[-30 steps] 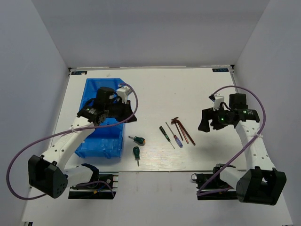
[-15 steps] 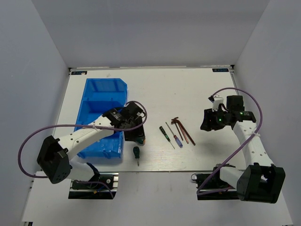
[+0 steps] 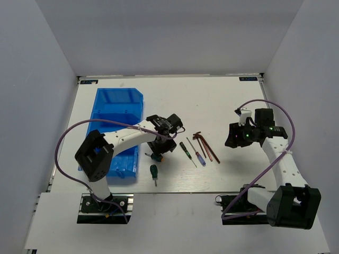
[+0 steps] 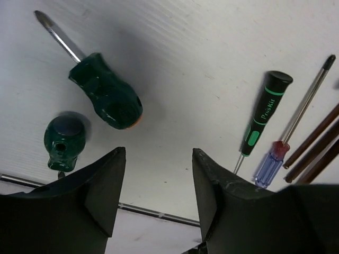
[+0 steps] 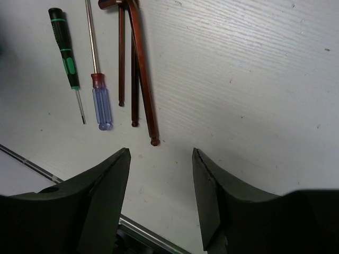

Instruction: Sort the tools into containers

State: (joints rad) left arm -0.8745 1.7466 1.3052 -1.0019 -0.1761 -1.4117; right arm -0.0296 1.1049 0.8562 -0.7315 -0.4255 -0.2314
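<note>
near stubby [image 3: 153,171]: on table [image 3: 212,106] by near edge, off bin's [image 3: 121,90] near corner; long axis near-far, blade toward edge.
left hand [image 4: 158,159]: open, empty, low over table, just short of far stubby.
far stubby [image 4: 108,98]: flat on table; long axis crosswise, blade toward bin, butt toward thin drivers.
step: likely grasp of far stubby; best to centre over handle, set jaws across long axis, close on thick middle, not blade.
black driver [image 3: 186,150]: slanted, tip nearward.
blue driver [image 3: 198,154]: alongside, tip farward.
hex keys [image 3: 205,144]: bunched beside blue driver, bends at far end.
right hand [image 5: 161,156]: open, empty, right of hex keys.
bin: far left, long axis near-far.
</note>
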